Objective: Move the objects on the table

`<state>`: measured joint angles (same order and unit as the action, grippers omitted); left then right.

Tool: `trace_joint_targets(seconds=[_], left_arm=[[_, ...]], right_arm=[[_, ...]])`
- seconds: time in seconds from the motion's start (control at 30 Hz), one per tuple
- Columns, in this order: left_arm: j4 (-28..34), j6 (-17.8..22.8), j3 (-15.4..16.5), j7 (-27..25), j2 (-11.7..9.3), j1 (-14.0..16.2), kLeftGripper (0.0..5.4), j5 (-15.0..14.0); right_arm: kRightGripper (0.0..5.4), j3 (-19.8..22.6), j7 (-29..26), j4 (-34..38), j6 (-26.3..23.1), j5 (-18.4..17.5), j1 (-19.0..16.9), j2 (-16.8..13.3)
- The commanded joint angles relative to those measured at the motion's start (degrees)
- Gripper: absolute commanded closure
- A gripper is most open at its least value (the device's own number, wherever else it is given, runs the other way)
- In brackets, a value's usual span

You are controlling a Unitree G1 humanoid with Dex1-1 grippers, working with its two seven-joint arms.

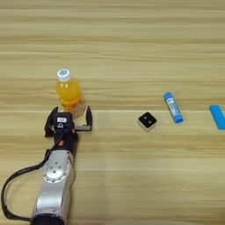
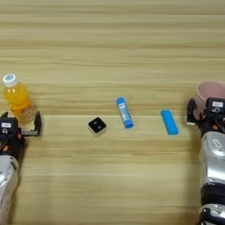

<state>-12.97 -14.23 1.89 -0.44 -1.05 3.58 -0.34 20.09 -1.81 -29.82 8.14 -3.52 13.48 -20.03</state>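
Observation:
A small orange-juice bottle (image 1: pixel 68 91) with a white cap stands upright at the left of the table (image 1: pixel 114 52). My left gripper (image 1: pixel 71 113) is open just in front of it, a black finger on each side of the bottle's base. A white cube with a black top (image 1: pixel 147 121) lies mid-table. One blue tube (image 1: pixel 173 107) lies to its right and another blue tube (image 1: pixel 216 116) further right. At the right edge, my right gripper (image 2: pixel 209 104) is shut on the pink cup (image 2: pixel 211 90); only its left finger (image 2: pixel 190 110) shows.
The left arm's grey forearm (image 1: pixel 55 176) and a black cable (image 1: pixel 13 189) run back to the near edge. The right arm's grey forearm (image 2: pixel 213 158) runs along the right edge. Bare wood lies behind the objects.

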Motion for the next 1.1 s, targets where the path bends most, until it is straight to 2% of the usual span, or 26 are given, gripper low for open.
trace_joint_targets(seconds=[0.03, 0.23, 0.27, 0.53, 0.8, 1.1], left_arm=[[-0.2, 0.0, 0.1, -0.1, -0.2, -0.1, 0.0, 0.1], [-0.2, 0.1, 0.1, -0.1, -0.2, -0.2, 0.0, 0.1], [-0.2, 0.1, 0.1, -0.1, -0.2, -0.2, 0.0, 0.1], [-0.1, 0.2, 0.0, -0.1, -0.1, -0.2, 0.0, 0.1], [0.0, 0.3, -0.1, 0.1, 0.0, -0.1, 0.0, 0.2], [-0.2, 0.2, -0.1, 0.1, 0.1, -0.3, 0.0, 0.2]], right_arm=[[1.09, -1.1, -0.3, -2.5, 0.9, 0.1, 1.4, -0.1], [1.09, -1.7, -1.1, -3.6, 1.5, -0.7, 1.8, 0.1], [0.8, -1.8, -1.3, -3.5, 1.4, -0.9, 1.7, 0.2], [0.02, -1.5, -1.0, 0.6, -0.6, -2.1, -0.2, 0.7], [0.02, -1.9, -0.9, 6.9, -4.8, -3.3, -3.6, 1.7], [0.02, -2.0, -1.8, 16.1, -10.2, -5.3, -9.5, 3.6]])
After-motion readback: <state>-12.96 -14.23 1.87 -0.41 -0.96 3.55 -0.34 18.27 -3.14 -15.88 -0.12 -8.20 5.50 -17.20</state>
